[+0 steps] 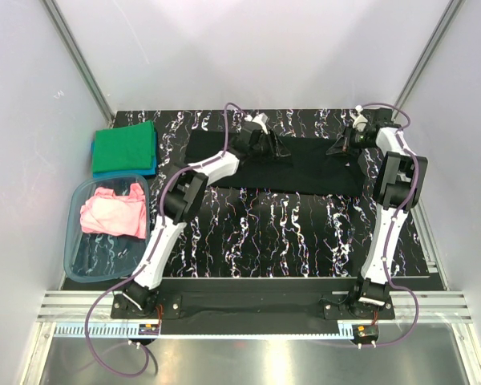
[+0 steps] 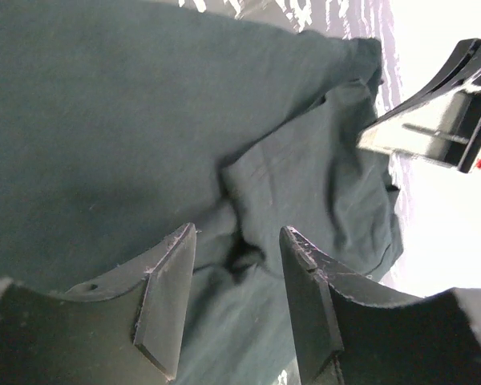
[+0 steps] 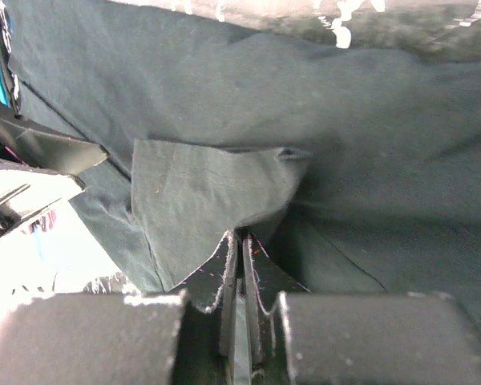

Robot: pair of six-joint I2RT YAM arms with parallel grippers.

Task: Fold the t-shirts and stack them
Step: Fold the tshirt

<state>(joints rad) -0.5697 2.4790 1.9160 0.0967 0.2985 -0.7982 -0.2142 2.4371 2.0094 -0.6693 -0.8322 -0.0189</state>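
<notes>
The right gripper (image 3: 239,242) is clenched on the black t-shirt (image 3: 369,120), its two fingers pressed together over the edge of a small flap of cloth that stands up and folds over just ahead of the tips. The rest of the shirt spreads flat beyond and to both sides of those fingers. The left gripper (image 2: 239,237) is released, with its fingers (image 2: 164,297) standing apart low over the same shirt. A creased pucker of cloth lies in the gap between them; whether the tips touch the cloth cannot be told. From above, the two grippers face each other over the shirt's far half, and the shirt is laid out lengthwise on the table (image 1: 289,233) under and between them. The left gripper's view shows the other one just ahead and to its right. Well off to the left gripper's outer side sits the folded green t-shirt (image 1: 126,146) on the blue t-shirt (image 1: 124,172). Nearer the arm bases, the pink t-shirt (image 1: 112,210) lies bunched in the tub (image 1: 74,249).
</notes>
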